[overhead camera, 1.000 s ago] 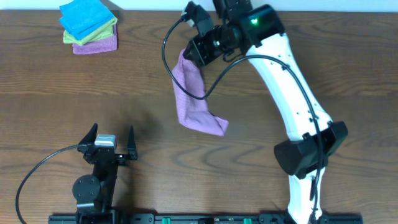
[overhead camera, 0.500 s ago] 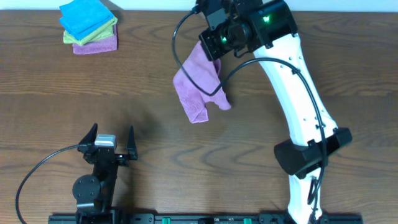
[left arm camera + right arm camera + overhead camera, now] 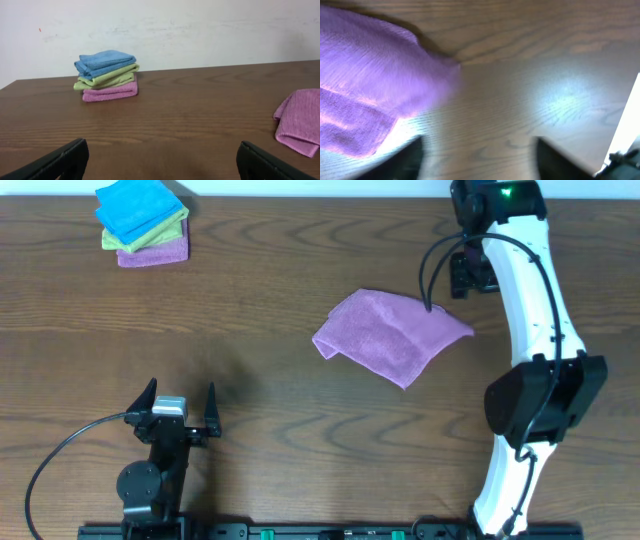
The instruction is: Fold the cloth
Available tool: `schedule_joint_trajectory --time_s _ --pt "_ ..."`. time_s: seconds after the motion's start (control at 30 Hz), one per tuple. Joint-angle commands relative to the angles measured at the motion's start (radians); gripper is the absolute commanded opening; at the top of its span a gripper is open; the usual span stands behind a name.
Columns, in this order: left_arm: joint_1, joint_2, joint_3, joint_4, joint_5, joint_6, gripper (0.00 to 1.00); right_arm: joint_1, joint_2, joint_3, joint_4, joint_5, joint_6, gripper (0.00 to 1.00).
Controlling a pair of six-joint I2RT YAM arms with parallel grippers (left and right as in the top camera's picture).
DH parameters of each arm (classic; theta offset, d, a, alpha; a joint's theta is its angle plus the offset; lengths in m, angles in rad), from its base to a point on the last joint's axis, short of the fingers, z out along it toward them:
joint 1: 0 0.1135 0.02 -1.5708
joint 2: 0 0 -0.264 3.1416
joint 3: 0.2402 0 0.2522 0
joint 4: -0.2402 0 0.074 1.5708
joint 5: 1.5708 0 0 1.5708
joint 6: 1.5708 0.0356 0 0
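Since my right gripper [image 3: 479, 157] has let go and swung clear, fingers spread, the cloth [image 3: 392, 335] now lies rumpled on the table [image 3: 240, 330]. Left gripper [image 3: 181, 392] sits parked, also spread. Folding proper, I judge, is yet to begin.

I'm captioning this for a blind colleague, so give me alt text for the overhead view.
A lilac cloth lies rumpled on the table, right of centre, nothing holding it. The right gripper hovers by its far right corner; the left gripper rests open near the front edge. A stack of folded cloths sits far left.
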State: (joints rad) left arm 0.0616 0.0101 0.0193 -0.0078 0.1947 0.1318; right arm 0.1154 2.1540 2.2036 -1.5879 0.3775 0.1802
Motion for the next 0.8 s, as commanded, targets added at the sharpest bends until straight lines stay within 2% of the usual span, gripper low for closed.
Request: schedule_joint_trajectory --time_s 0.0,0.07,0.13,0.27,0.4,0.43,0.53,0.77 --pt "-0.003 -0.006 -0.014 -0.048 0.005 0.006 0.95 0.013 0.004 0.006 -0.001 -0.045 0.043 0.97" --pt "-0.003 -0.006 -0.014 -0.048 0.005 0.007 0.95 0.016 0.004 0.006 0.0 -0.1 0.01 0.94" --pt "-0.003 -0.006 -0.014 -0.048 0.005 0.007 0.95 0.028 0.004 0.006 0.003 -0.195 -0.044 0.85" --pt "-0.003 -0.006 -0.014 -0.048 0.005 0.006 0.95 0.052 0.004 0.005 0.006 -0.435 -0.186 0.64" --pt "-0.003 -0.006 -0.014 -0.048 0.005 0.007 0.95 0.093 0.004 -0.05 0.044 -0.476 -0.249 0.48" --pt "-0.003 -0.006 -0.014 -0.048 0.005 0.007 0.95 0.103 0.004 -0.083 0.063 -0.484 -0.254 0.41" --pt "-0.003 -0.006 -0.014 -0.048 0.005 0.006 0.96 0.122 0.004 -0.175 0.102 -0.547 -0.301 0.33" --pt "-0.003 -0.006 -0.014 -0.048 0.005 0.007 0.95 0.147 -0.082 -0.299 0.152 -0.578 -0.312 0.41"
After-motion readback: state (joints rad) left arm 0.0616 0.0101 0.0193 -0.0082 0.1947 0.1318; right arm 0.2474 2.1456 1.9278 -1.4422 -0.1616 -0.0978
